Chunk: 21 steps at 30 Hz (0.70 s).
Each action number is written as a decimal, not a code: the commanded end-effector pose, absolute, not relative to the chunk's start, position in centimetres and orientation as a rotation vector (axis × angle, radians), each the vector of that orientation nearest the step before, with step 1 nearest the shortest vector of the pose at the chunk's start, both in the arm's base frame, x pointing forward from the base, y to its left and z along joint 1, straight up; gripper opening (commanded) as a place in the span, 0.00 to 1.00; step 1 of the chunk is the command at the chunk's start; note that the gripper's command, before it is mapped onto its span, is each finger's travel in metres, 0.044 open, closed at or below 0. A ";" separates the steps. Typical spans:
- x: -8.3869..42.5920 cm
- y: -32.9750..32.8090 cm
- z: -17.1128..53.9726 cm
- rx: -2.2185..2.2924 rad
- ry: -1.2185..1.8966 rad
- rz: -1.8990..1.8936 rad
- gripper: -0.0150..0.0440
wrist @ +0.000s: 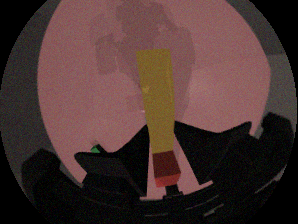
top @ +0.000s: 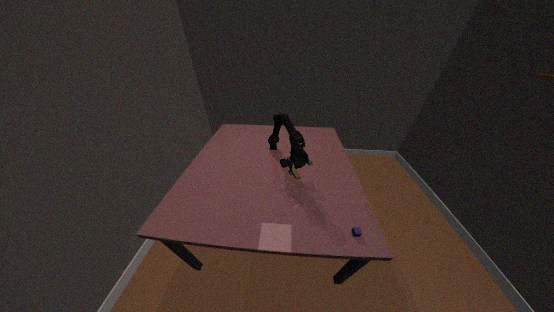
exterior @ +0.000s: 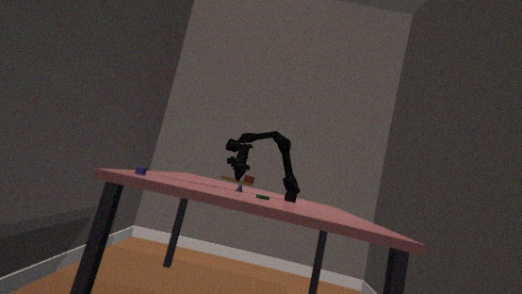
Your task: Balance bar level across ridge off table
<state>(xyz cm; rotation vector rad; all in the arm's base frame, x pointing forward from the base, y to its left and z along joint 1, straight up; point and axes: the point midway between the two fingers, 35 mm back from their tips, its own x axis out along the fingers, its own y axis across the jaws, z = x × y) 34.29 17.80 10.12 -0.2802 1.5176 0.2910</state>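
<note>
Wrist view puts me closest to the work: I have the claw (top: 294, 166) (exterior: 238, 179) (wrist: 160, 125) clenched on the yellow bar (top: 296, 173) (exterior: 230, 178) (wrist: 157, 100), one dark finger at each side of it. A red block (top: 289, 159) (exterior: 249, 179) (wrist: 166, 170) sits on the end of the bar nearer the arm's foot, while the plain yellow end points the other way.

From the exterior camera, I see the bar right over the small grey-green ridge (top: 290, 172) (exterior: 239, 187), up off the desk (top: 225, 200) (exterior: 306, 214) (wrist: 75, 75). I cannot tell whether its underside touches the ridge's tip, nor whether it is truly level, since the camera itself looks tilted.

A small green piece (top: 310, 162) (exterior: 263, 197) (wrist: 95, 149) lies near the ridge, toward the arm's foot in the exterior view. My black arm (top: 281, 120) (exterior: 285, 146) stands beyond that piece from the ridge and arches back over, so the claw points down above the ridge.

Well apart from the ridge, away from the arm's foot, I find a blue cube (top: 357, 232) (exterior: 141, 171) near the desk's edge. A pale square (top: 276, 236) shows at that same end of the desk in the top view. Farther than the ridge and everything around it, grey walls rise behind the desk.
</note>
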 end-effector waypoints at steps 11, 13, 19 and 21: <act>34.3 17.8 9.9 -0.276 1.518 0.292 0.25; 34.3 17.8 9.9 -0.276 1.518 0.292 0.25; 34.3 17.8 9.9 -0.276 1.518 0.292 0.25; 34.3 17.8 9.9 -0.276 1.518 0.292 0.25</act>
